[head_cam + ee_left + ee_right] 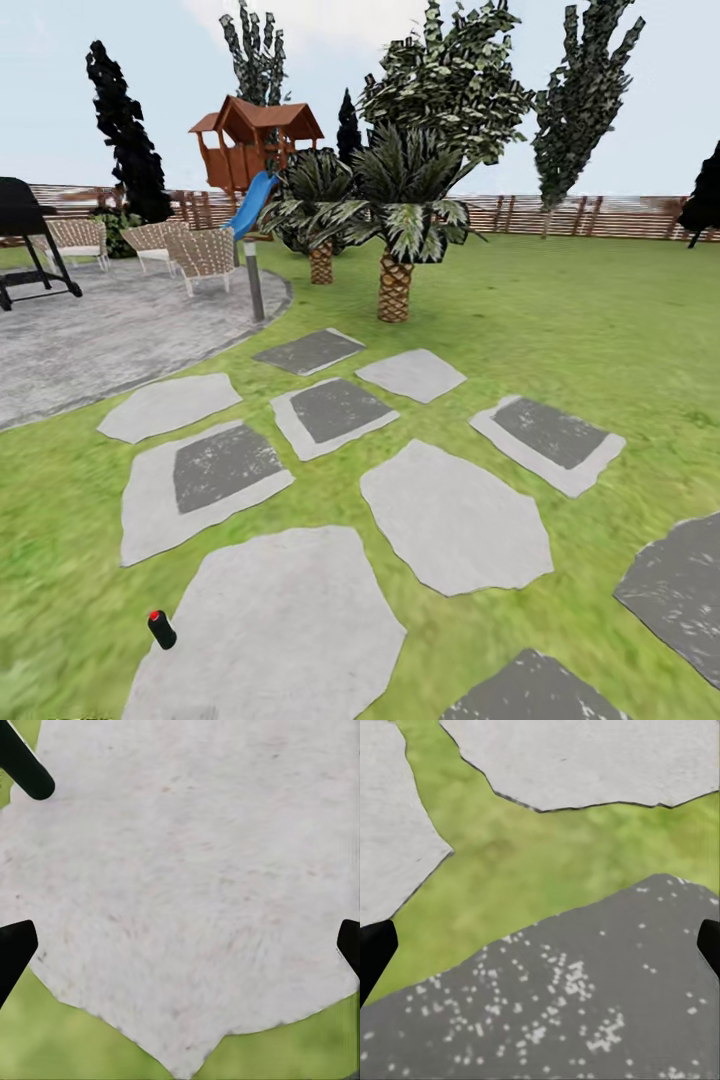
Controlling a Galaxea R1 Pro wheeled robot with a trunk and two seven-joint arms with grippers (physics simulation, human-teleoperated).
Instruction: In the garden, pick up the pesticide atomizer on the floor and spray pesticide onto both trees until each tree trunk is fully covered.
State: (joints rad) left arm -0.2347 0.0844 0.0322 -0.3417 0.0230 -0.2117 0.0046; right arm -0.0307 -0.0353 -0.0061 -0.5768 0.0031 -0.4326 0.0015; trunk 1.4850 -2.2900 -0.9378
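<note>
The lawn carries grey paving stones and runs to a far fence. The atomizer lies near left, at a stone's edge. The left gripper and right gripper have fingers apart.

We count one pesticide atomizer, black with a red cap. Around it we count ten paving stones set in the lawn, some pale, some dark-centred. Two short palms stand mid-lawn, and there is one playhouse with one blue slide. On the paved patio we count three wicker chairs and one black grill.
</note>
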